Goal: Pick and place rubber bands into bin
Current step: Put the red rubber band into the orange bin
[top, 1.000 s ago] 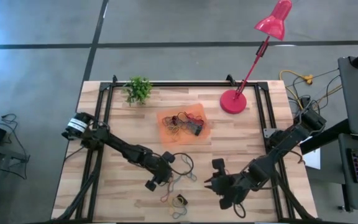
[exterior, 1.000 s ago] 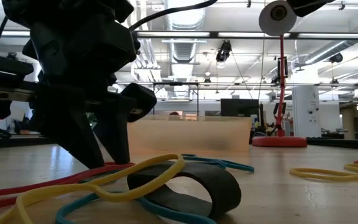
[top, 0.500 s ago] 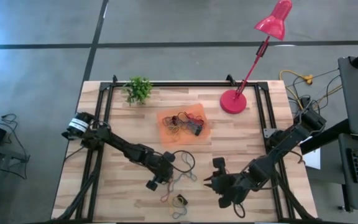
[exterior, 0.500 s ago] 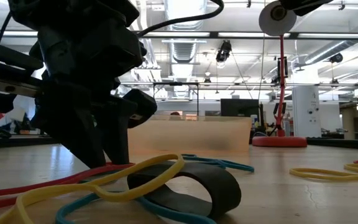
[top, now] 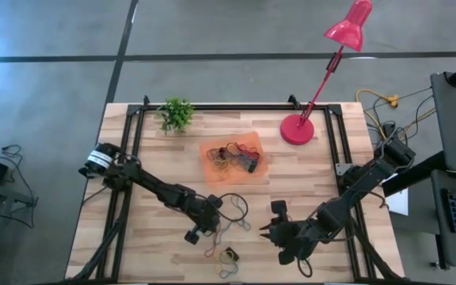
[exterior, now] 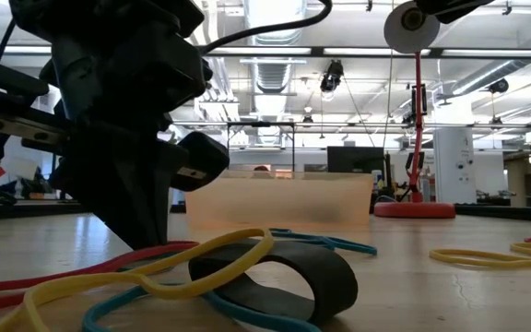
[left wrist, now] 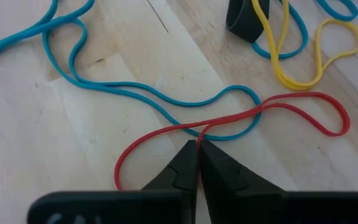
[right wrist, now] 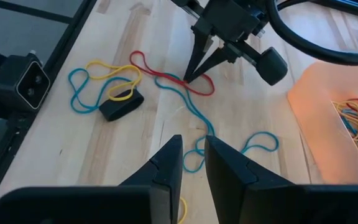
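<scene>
A red rubber band [left wrist: 229,117] lies on the wooden table among blue [left wrist: 129,90], yellow [right wrist: 122,95] and wide black [right wrist: 120,107] rubber bands, near the front middle. My left gripper [top: 216,226] stands over it with its fingertips on the table, shut on the red band. My right gripper [right wrist: 193,163] hovers to the right of the bands, its fingers a little apart with nothing between them. The orange bin [top: 248,142] sits farther back at mid-table with several bands [top: 232,155] inside. My left gripper pinches the red band between its two fingertips [left wrist: 199,138], where the band's strands come together near its middle. The fingers slant down from above and from the table's left. The band lies slack on the table, a loop [left wrist: 337,118] on either side of the hold.
A red desk lamp's base [top: 297,129] stands at the back right and a small green plant [top: 176,113] at the back left. A large black cable loop [top: 233,207] hangs by the left arm. More loose bands [top: 228,254] lie near the front edge.
My left gripper has shut: in the low view its two fingers stood apart on the table over the red band, and now they meet on it. The arm has stayed in place, and the bands have not shifted.
</scene>
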{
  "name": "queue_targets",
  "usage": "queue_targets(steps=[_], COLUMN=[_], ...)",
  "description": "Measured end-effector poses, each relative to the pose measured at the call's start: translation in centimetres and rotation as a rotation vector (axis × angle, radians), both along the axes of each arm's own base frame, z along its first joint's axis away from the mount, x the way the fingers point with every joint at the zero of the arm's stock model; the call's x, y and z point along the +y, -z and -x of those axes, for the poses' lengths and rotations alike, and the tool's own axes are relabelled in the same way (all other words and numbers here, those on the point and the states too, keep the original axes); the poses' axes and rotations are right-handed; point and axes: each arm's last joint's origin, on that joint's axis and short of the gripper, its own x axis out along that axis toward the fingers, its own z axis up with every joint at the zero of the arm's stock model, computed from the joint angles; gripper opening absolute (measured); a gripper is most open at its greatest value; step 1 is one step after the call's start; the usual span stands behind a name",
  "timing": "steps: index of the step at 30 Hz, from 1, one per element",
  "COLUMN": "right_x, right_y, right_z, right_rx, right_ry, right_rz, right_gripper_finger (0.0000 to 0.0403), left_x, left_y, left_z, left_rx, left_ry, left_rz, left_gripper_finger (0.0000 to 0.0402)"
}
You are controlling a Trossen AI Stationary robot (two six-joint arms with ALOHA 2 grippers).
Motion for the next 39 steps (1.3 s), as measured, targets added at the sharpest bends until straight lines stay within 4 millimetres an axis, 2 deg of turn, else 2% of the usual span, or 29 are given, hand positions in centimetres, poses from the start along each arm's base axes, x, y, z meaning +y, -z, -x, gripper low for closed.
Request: queue_targets(steps=[9,20,28,39], right_x=[0.0,-0.2,-0.2,-0.2], right_y=[0.1,0.7,0.8,0.8], right_z=[0.1,0.3,0.3,0.4], right_rx=[0.006,0.022,0.025,0.025], right_ry=[0.000,0.005,0.004,0.002], right_rz=[0.004,0.010,0.014,0.016], right_gripper_finger=[0.0057,0.0057,0.0057,0.0057], left_x=[0.3,0.5,1.3,3.0], left_y=[-2.1,-6.2,-9.4,-14.2], left_z=[0.5,0.8,1.5,3.2], left_rx=[-0.053,-0.225,-0.378,-0.598], left_ry=[-0.022,-0.031,-0.115,-0.288], left_rz=[-0.028,-0.040,-0.152,-0.390], left_gripper_finger=[0.0000,0.0000,0.0000,0.0000])
